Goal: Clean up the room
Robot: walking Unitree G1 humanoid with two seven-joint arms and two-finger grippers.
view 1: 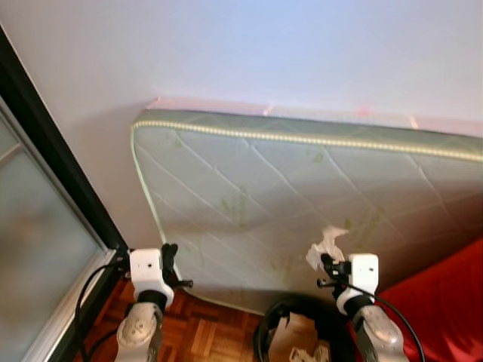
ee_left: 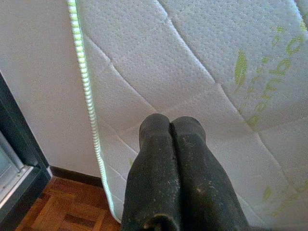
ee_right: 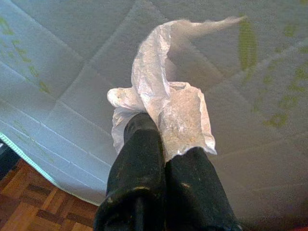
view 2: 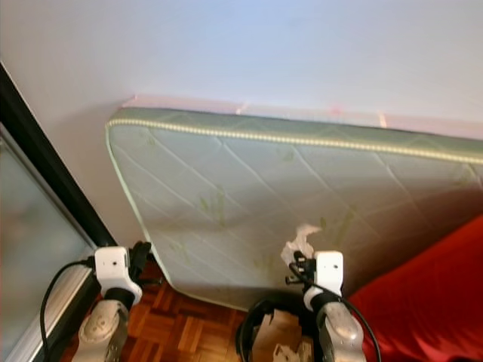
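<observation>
Between its fingertips, the right gripper (ee_right: pixel 163 159) is pinching a tissue (ee_right: pixel 166 103) above the bin (view 1: pixel 275 320); the thin pinch risks dropping it beside the bin. Left gripper (ee_left: pixel 172 130) is pressed together, idle.

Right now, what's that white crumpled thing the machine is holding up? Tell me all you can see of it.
It is a crumpled tissue, white, thin and papery, twisted into wrinkled folds with one torn-looking corner trailing off. The right gripper has its jaws shut on the lower end, holding it up in front of the leaning mattress, above a black bin with cardboard scraps inside.
</observation>
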